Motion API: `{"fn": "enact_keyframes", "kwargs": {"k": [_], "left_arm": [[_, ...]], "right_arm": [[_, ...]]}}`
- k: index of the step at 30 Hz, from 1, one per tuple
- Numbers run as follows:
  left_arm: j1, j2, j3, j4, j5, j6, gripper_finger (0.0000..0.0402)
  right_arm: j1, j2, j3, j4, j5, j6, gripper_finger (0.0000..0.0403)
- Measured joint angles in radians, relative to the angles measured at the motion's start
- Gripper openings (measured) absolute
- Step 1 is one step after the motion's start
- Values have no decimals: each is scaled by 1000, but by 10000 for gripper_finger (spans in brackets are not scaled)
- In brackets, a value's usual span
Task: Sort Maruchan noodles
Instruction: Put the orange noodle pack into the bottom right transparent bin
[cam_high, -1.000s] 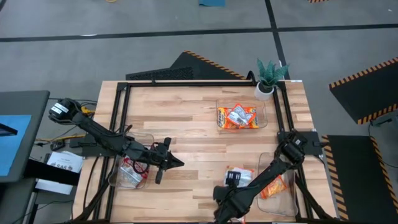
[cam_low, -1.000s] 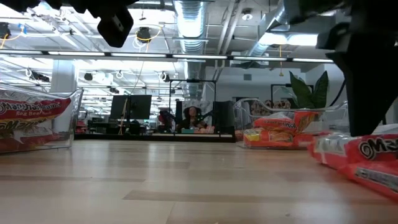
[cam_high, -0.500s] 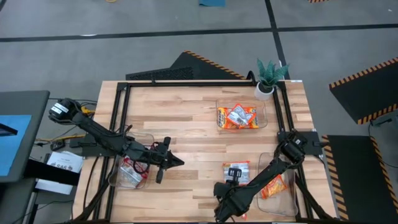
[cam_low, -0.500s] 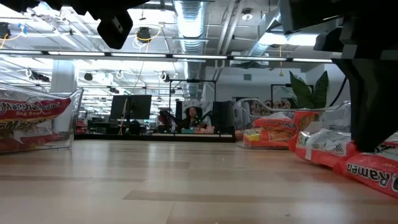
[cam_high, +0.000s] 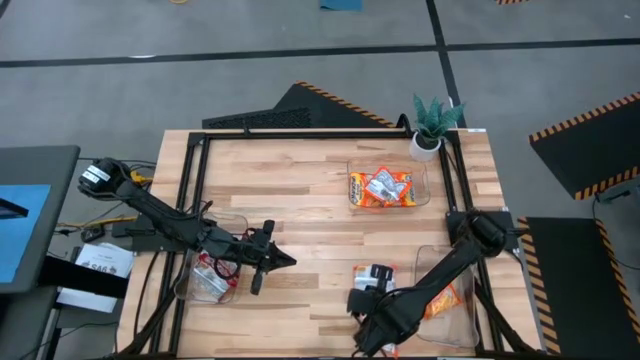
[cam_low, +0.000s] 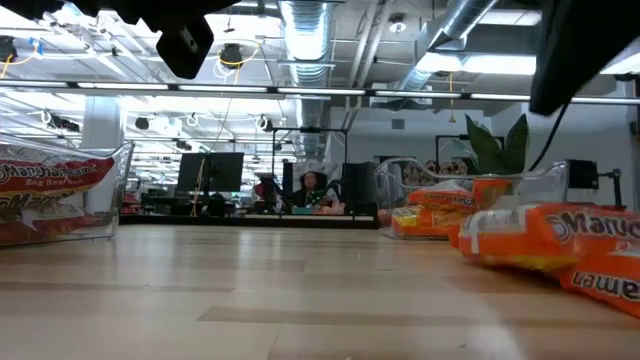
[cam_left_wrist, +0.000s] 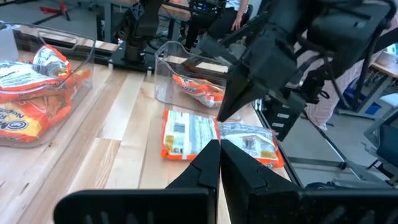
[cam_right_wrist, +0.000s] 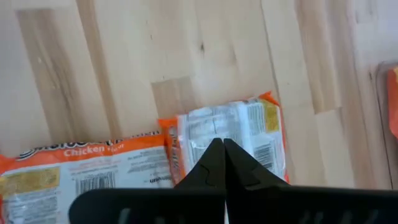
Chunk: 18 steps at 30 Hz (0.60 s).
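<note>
A lab hall: exposed ceiling ducts (cam_low: 300, 25) and monitor desks (cam_low: 222, 172).

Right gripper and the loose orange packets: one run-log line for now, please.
right gripper: shut, empty, above two orange ramen packets on table | left gripper: shut, idle mid-table | three clear bins hold packets

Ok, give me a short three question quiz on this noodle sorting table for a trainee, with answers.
1. True or false: the right gripper is shut.
2. What lies under it? A) two orange ramen packets B) a cup
3. Which corner holds the potted plant?

Key: 1 true. 2 A, on the wooden table beside the near right clear bin. 3 Far right, past the bin of orange packets.
</note>
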Motion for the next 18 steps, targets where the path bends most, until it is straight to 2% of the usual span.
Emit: {"fn": "enact_keyframes", "kwargs": {"k": [4, 6, 11, 18], "left_arm": [[0, 0, 0, 0, 0, -1, 0], [0, 0, 0, 0, 0, -2, 0], [0, 0, 0, 0, 1, -2, 0], [0, 0, 0, -6, 3, -5, 0]], "right_arm": [[1, -24, 0, 16, -1, 0, 8], [1, -24, 2, 21, -1, 0, 22], [-24, -22, -6, 30, -64, 13, 90], [-58, -22, -78, 36, -149, -74, 188]]}}
